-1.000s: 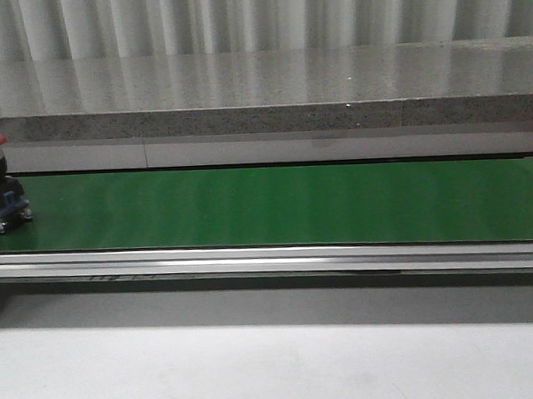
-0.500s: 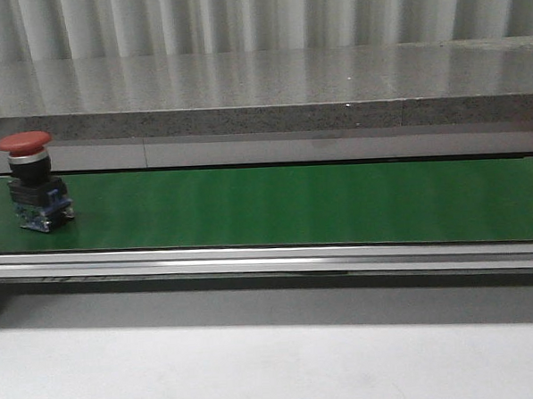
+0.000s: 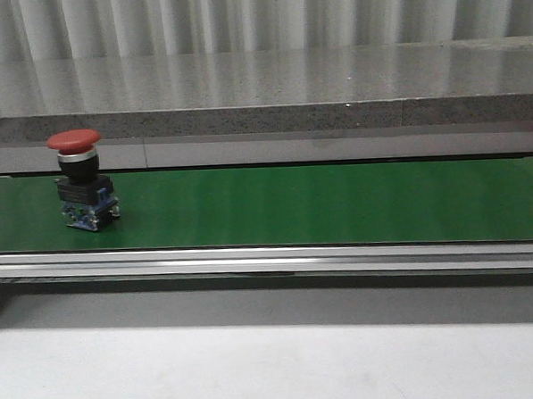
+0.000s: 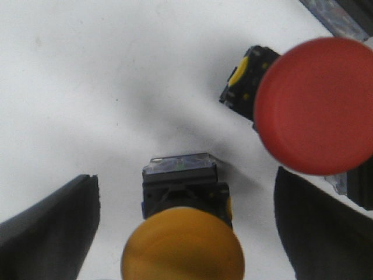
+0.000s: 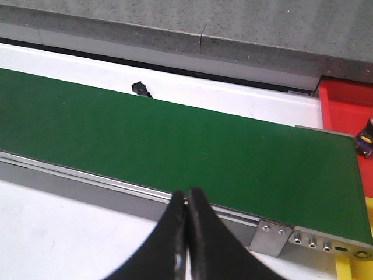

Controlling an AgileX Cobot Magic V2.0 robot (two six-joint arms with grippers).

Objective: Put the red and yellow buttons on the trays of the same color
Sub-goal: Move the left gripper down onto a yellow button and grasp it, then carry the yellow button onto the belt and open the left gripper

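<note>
A red button stands upright on the green belt near its left end in the front view, with no gripper near it. In the left wrist view my left gripper is open around a yellow button on a white surface, both fingers apart from it. Another red button sits just beside it. My right gripper is shut and empty, hovering at the belt's near rail. A red tray lies past the belt's end.
A grey stone ledge runs behind the belt, and a metal rail lines its front. A dark button base rests on the red tray. A yellow edge shows below the belt's end bracket.
The red button on the belt has travelled rightward from the front view's left edge, and now shows in full.
</note>
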